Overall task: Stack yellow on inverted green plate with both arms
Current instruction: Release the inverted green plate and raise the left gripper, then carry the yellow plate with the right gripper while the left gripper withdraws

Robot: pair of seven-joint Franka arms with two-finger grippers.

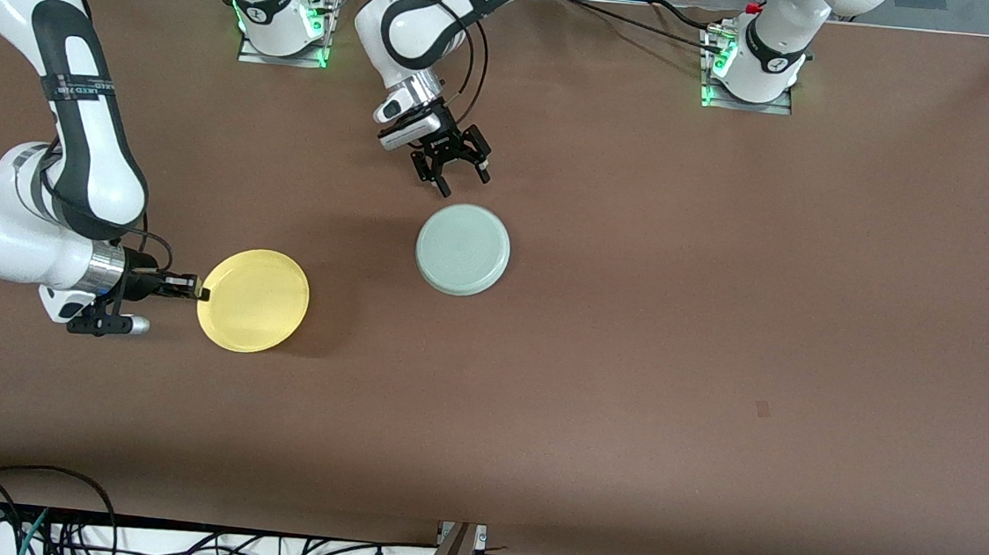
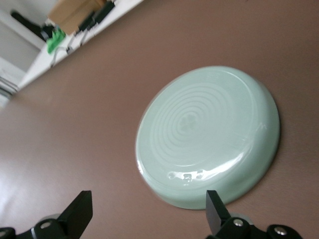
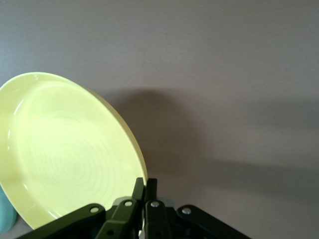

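Observation:
The green plate [image 1: 463, 249] lies upside down near the table's middle; its ringed underside shows in the left wrist view [image 2: 209, 137]. My left gripper [image 1: 452, 171] hangs open and empty well above the table, beside the green plate's rim on the side toward the robot bases. The yellow plate [image 1: 253, 300] is toward the right arm's end, nearer the front camera than the green one. My right gripper [image 1: 196, 291] is shut on its rim and holds it off the table, a shadow beneath it. In the right wrist view the fingers [image 3: 138, 191] pinch the yellow rim [image 3: 60, 149].
The brown table [image 1: 720, 330] is bare around both plates. Both arm bases [image 1: 285, 23] stand along the edge away from the front camera. Cables lie past the table's near edge [image 1: 86, 528].

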